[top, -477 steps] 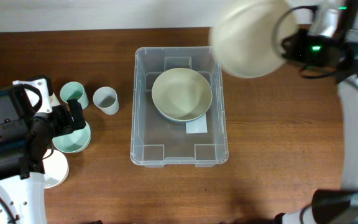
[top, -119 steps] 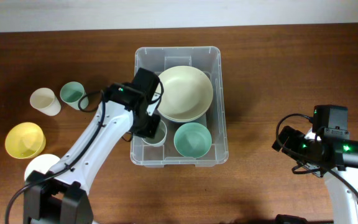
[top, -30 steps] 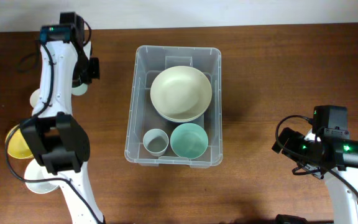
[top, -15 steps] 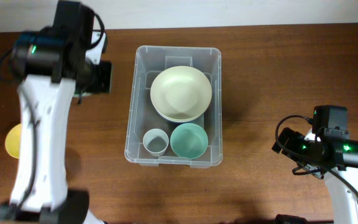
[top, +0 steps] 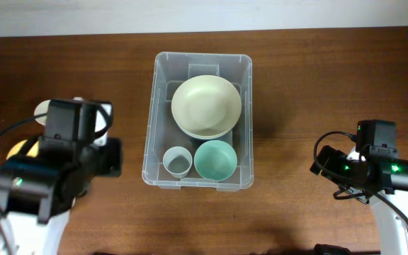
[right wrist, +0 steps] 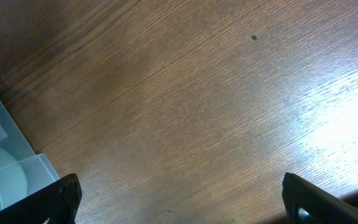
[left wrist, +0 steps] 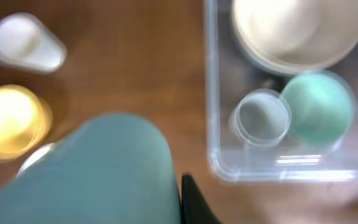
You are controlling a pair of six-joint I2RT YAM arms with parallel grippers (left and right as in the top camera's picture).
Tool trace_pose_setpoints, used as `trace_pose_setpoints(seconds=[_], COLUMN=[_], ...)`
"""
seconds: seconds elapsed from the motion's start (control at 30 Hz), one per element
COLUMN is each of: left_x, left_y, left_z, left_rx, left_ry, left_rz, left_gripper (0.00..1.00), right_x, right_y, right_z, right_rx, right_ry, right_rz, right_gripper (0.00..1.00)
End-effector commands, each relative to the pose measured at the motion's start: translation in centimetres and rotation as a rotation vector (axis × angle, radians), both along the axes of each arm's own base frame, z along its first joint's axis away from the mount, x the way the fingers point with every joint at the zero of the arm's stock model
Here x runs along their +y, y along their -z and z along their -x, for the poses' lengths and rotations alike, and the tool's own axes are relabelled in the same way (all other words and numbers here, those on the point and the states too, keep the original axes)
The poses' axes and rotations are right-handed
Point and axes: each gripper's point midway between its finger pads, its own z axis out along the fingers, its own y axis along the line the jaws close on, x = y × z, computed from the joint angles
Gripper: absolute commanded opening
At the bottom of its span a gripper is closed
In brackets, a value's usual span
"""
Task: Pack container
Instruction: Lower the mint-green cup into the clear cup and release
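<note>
A: Left gripper status?
B: Closed on a blurred teal cup. Right gripper is fully open and holds nothing.
A: Container?
B: Centre of the table, between the 2 arms. Inside it: cream bowl, teal bowl, 1 grey cup.

Brown wooden table: visible grain and a smooth satin finish, with a bright glare beneath my right wrist. Large clear plastic rectangular container: glossy, with moulded ridges. Cream round bowl and teal round bowl: smooth, matt, plastic by appearance. I also note a teal cup close under my left wrist: smooth, matt, blurred.
</note>
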Motion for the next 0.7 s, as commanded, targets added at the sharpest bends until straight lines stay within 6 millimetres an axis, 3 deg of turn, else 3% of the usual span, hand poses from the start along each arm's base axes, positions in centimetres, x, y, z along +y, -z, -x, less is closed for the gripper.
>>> trace_pose_setpoints(seconds=[0.0, 0.13, 0.27, 0.43, 0.67], left_x=[-3.9, -7.7, -11.0, -12.3, -13.1], left_y=[3.4, 6.8, 10.1, 12.4, 12.8], left_z=[-2.1, -3.8, -4.2, -3.6, -2.6], left_rx=[0.117, 0.216, 0.301, 0.383, 0.410], left_ry=[0.077, 0.182, 0.274, 0.306, 0.338], left_rz=[0.148, 0.152, 0.110, 0.074, 0.060], left_gripper=[0.00, 0.01, 0.01, 0.00, 0.01], right_x=[-0.3, -0.3, -0.3, -0.3, -0.3], right_y=[-0.4, -0.4, -0.4, -0.4, -0.4], right_z=[-0.1, -0.1, -0.1, -0.1, -0.2], right_rx=[-0.008, -0.008, -0.008, -0.008, -0.009], right_ry=[0.004, 0.004, 0.004, 0.004, 0.004], right_rz=[0.011, 0.011, 0.011, 0.012, 0.012], right_gripper=[0.99, 0.99, 0.99, 0.99, 0.99])
